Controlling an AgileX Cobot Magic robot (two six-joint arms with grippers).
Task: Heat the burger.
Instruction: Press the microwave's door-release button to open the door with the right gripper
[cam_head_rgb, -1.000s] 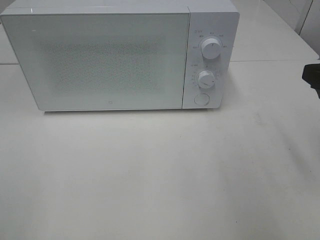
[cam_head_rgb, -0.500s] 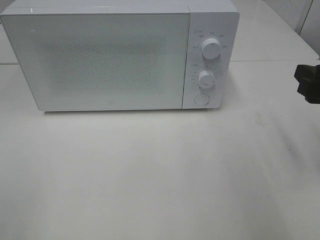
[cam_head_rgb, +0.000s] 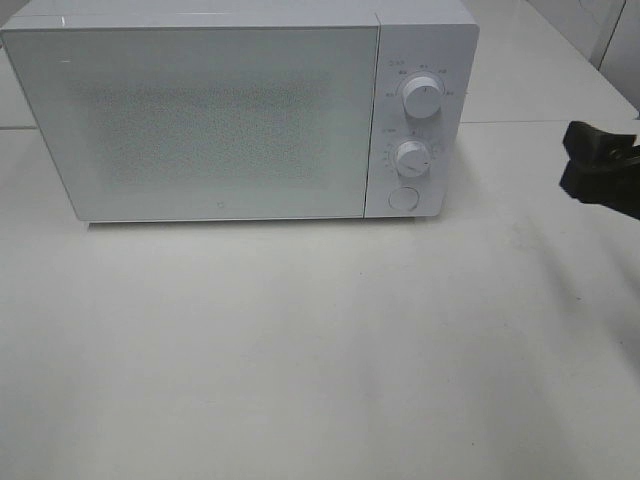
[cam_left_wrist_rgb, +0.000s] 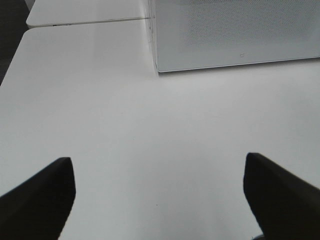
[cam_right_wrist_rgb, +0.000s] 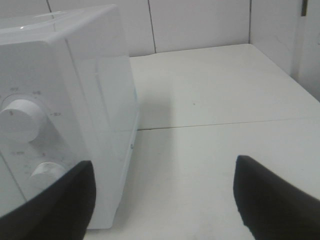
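Right of the microwave (cam_head_rgb: 240, 110), the right gripper (cam_head_rgb: 572, 158) is hovering, jaws released, the left gripper (cam_left_wrist_rgb: 157, 159) likewise; opening it is likely coming, needing the button (cam_head_rgb: 403, 198) pressed.

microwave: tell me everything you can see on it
White glossy microwave standing upright at the back of the white table. Its door, a speckled pane, is shut and covers most of the front; the inside cannot be seen. The right-hand panel holds an upper knob, a lower knob and a round button below. Only the table touches it; the open right gripper hangs apart to its right.
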